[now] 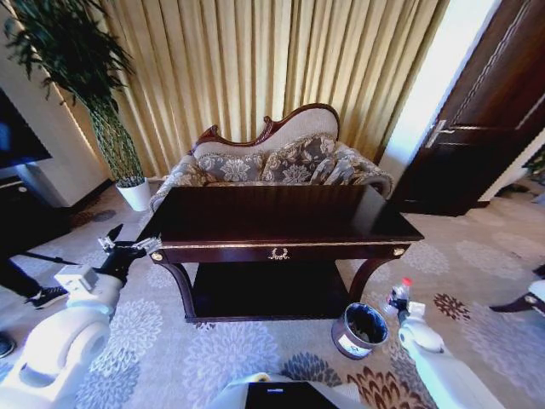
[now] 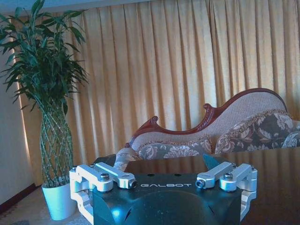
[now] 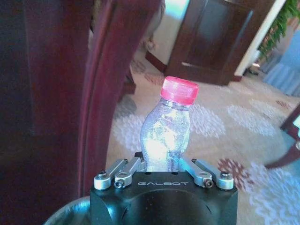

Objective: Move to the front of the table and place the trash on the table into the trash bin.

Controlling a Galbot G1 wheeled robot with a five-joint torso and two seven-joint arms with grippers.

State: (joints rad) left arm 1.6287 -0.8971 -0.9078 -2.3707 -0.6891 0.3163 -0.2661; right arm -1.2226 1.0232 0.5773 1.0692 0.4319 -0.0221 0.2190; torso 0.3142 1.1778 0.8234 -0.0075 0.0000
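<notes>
The dark glossy table [image 1: 281,223] stands straight ahead with a gold ornament at its front centre. My right gripper [image 1: 397,302] hangs low by the table's front right leg, just above and to the right of the trash bin [image 1: 360,331]. It is opening around the trash: a clear plastic bottle [image 3: 165,133] with a red cap, upright between the fingers of the right gripper [image 3: 161,164]. The bin's rim [image 3: 65,213] lies below and to the left of the wrist. My left gripper [image 1: 128,248] is open beside the table's front left corner, holding nothing, and the left gripper [image 2: 164,180] faces across the table top [image 2: 276,178].
A patterned sofa [image 1: 272,162] stands behind the table. A tall plant in a white pot [image 1: 134,194] is at the back left, and a dark wooden door [image 1: 477,119] at the right. The table's curved leg [image 3: 108,84] is close beside the bottle. Open carpet lies to the right.
</notes>
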